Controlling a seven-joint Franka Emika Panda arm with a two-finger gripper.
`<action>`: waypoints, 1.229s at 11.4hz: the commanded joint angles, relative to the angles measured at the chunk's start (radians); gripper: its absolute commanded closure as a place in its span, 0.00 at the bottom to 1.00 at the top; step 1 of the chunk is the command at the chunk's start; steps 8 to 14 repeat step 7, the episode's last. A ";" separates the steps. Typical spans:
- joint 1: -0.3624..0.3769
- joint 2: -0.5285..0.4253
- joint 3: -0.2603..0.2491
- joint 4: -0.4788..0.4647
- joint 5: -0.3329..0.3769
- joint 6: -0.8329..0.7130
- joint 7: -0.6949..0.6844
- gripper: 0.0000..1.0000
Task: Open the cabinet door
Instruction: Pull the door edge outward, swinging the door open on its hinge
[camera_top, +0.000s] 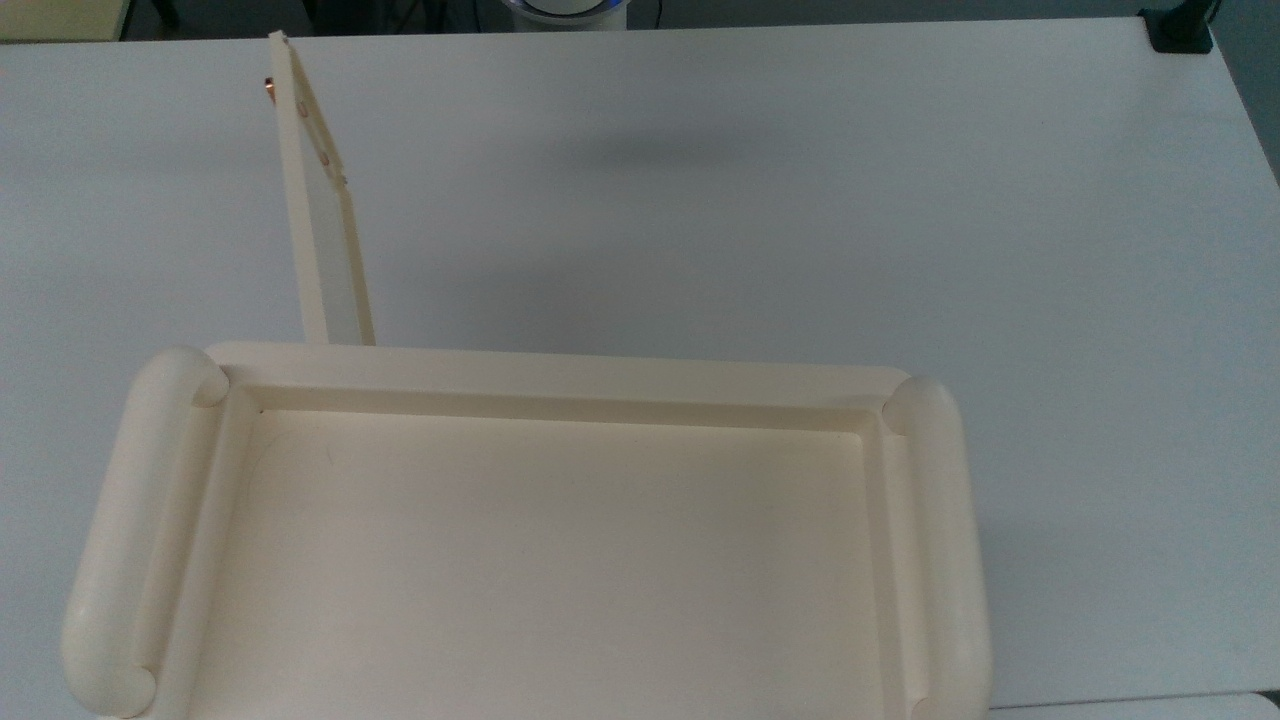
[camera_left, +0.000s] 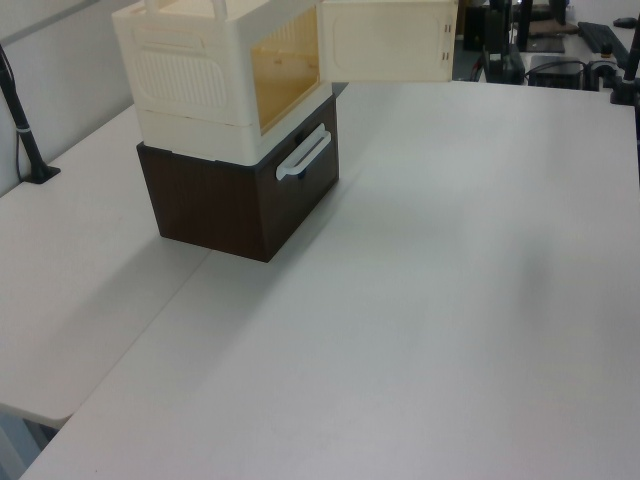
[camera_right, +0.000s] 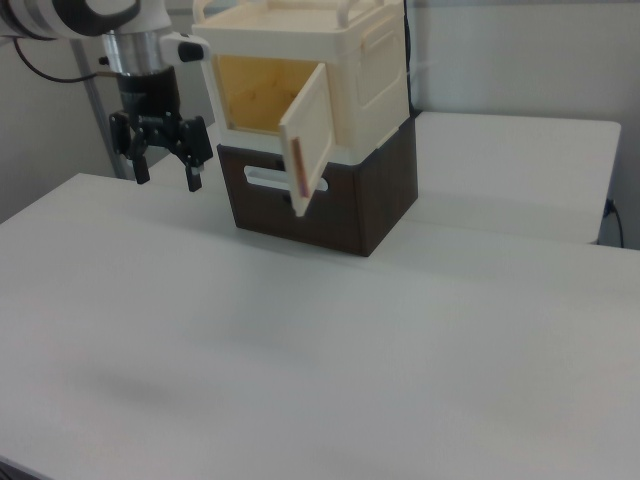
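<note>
The large cream-coloured plastic cabinet (camera_right: 340, 70) with a recessed tray-like top sits on a dark brown wooden box (camera_left: 235, 195) with a white bar handle (camera_left: 303, 153), well in from the white worktop's (camera_left: 430, 300) edges; its upper rim is cut off at the top of both the left view and the right view. Its thin flat cream-coloured cabinet door (camera_left: 388, 40) stands swung wide open, jutting out from the front's corner and exposing a yellowish interior (camera_right: 262, 92). In the top view the cabinet door (camera_top: 318, 200) appears nearly edge-on, with a tiny copper knob (camera_top: 269, 88) near its far end. The black two-finger gripper (camera_right: 163, 180) hangs over the worktop beside the cabinet, on the right view's left, apart from the door, its fingers spread and holding nothing. The arm above it is cut off by the right view's top edge.
</note>
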 joint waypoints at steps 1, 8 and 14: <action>-0.021 -0.029 -0.002 -0.043 0.028 0.009 -0.047 0.00; -0.013 -0.017 -0.042 -0.040 0.025 0.044 -0.063 0.00; -0.013 -0.017 -0.042 -0.040 0.025 0.044 -0.063 0.00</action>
